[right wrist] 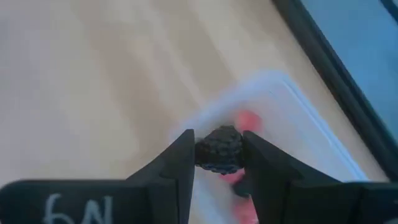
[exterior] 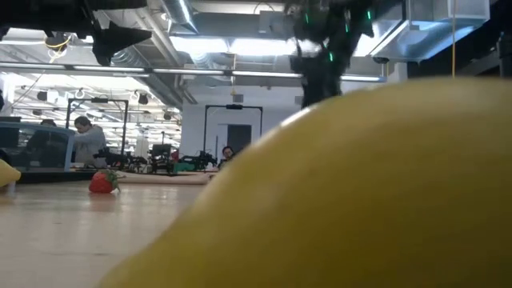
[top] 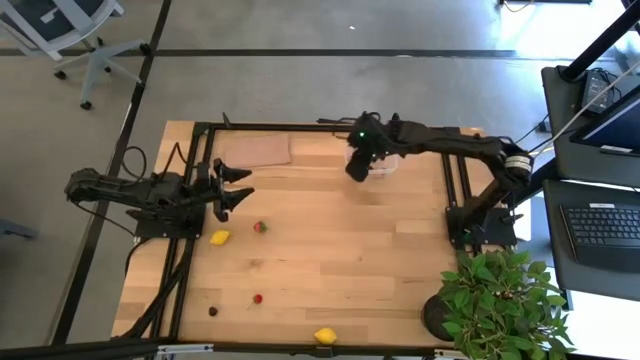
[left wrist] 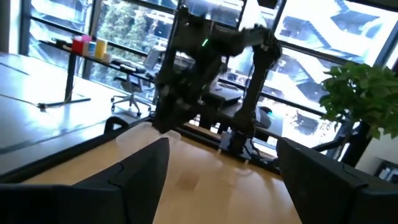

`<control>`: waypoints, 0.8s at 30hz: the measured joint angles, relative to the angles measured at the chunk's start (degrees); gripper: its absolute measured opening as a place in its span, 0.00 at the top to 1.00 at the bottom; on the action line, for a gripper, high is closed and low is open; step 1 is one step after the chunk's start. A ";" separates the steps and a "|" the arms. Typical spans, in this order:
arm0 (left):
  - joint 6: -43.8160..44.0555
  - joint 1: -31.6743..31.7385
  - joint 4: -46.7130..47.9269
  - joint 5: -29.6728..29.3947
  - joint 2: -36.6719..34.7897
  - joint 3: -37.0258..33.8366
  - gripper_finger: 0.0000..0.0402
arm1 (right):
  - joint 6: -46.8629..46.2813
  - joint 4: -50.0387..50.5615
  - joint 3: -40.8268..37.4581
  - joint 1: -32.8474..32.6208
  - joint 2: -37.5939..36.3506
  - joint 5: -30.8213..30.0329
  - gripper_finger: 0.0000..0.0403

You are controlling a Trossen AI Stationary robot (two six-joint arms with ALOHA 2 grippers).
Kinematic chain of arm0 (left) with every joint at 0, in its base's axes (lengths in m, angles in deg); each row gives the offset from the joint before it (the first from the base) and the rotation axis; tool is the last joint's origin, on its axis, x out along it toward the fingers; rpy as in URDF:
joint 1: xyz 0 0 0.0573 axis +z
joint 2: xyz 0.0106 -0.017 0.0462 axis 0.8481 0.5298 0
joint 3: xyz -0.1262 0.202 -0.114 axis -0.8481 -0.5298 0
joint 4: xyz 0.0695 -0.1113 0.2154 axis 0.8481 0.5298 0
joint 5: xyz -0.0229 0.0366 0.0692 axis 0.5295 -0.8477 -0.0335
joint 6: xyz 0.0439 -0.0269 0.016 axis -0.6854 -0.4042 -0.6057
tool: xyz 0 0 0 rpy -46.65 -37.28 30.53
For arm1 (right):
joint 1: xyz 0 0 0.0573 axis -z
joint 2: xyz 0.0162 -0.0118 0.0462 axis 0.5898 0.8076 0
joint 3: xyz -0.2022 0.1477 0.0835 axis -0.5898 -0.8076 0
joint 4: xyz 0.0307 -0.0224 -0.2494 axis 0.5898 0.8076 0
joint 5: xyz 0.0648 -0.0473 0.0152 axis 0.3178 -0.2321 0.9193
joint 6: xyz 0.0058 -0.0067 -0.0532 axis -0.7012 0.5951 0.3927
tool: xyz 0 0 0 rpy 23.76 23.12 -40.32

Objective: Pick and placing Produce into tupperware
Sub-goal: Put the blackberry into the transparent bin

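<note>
Right wrist view: berry (right wrist: 219, 149) (roundish) between fingers (right wrist: 180, 163)

Both arms are built of dark, near-black segments joined by rounded housings. The left arm (top: 130, 190) is trailed by black cables at its base, and its claw (top: 232, 187) is ended by two flat, tapering black fingers (left wrist: 140, 177) with matte surfaces. A small green light is seen glowing on the wrist of the right arm (top: 440, 145), and a pale band is seen near its base joint. The right claw (right wrist: 217, 163) is formed of two blunt black fingers, and white handwritten characters are marked on its body.
</note>
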 joint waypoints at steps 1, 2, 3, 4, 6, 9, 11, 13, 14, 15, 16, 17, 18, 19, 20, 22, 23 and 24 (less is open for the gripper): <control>0.00 0.02 -0.18 -0.18 0.00 -0.10 0.29 | -1.09 -2.03 -2.07 1.21 0.04 -0.10 0.70; 0.00 0.02 -0.14 -0.21 0.00 -0.24 0.29 | -2.37 -4.80 -4.21 2.21 0.04 -0.12 0.71; 0.00 0.02 0.02 -0.21 0.03 -0.32 0.29 | -3.71 -7.64 -6.14 2.97 0.04 -0.03 0.71; 0.00 0.02 0.04 -0.20 0.04 -0.33 0.29 | -4.83 -10.54 -7.95 3.58 0.04 0.05 0.71; 0.02 0.02 -0.07 -0.21 0.00 -0.33 0.29 | -6.11 -14.25 -10.53 4.62 0.04 0.07 0.70; 0.00 0.02 -0.08 -0.21 0.02 -0.33 0.29 | -6.11 -17.74 -12.93 5.88 0.04 -0.08 0.70; 0.00 0.02 -0.06 -0.38 0.02 -0.33 0.29 | -6.00 -17.49 -13.74 6.51 0.04 -0.12 0.70; 0.00 0.02 -0.06 -0.97 0.02 -0.33 0.29 | -5.85 -17.45 -14.27 7.08 0.04 -0.13 0.69; -0.01 0.02 -0.06 -1.34 0.02 -0.33 0.29 | -6.00 -17.24 -14.43 7.41 0.04 -0.13 0.69; -0.10 0.02 -0.05 -1.63 0.02 -0.33 0.29 | -6.26 -17.09 -14.65 7.70 0.04 -0.10 0.69; -0.31 0.02 -0.06 -1.81 0.02 -0.33 0.29 | -7.09 -17.03 -14.88 7.92 0.04 -0.09 0.69; -0.35 0.02 -0.06 -1.81 0.02 -0.33 0.29 | -7.98 -16.80 -14.99 8.11 0.04 -0.09 0.69; -0.41 0.02 -0.02 -1.81 0.02 -0.33 0.29 | -9.12 -16.61 -14.99 8.22 0.04 -0.08 0.69; -0.45 0.02 0.03 -1.81 0.02 -0.33 0.29 | -10.12 -16.54 -14.95 8.25 0.04 -0.11 0.69; -0.46 0.02 0.13 -1.81 0.02 -0.33 0.29 | -10.89 -16.35 -14.86 8.30 0.04 -0.11 0.69; -0.47 0.02 0.49 -1.81 0.02 -0.33 0.29 | -12.22 -16.35 -14.86 8.33 0.04 -0.10 0.67; -0.48 0.02 0.54 -1.81 0.04 -0.33 0.29 | -12.31 -16.35 -14.84 8.33 0.04 -0.08 0.66; -0.48 0.02 0.53 -1.81 0.02 -0.33 0.29 | -12.13 -16.28 -14.84 8.33 0.04 -0.08 0.64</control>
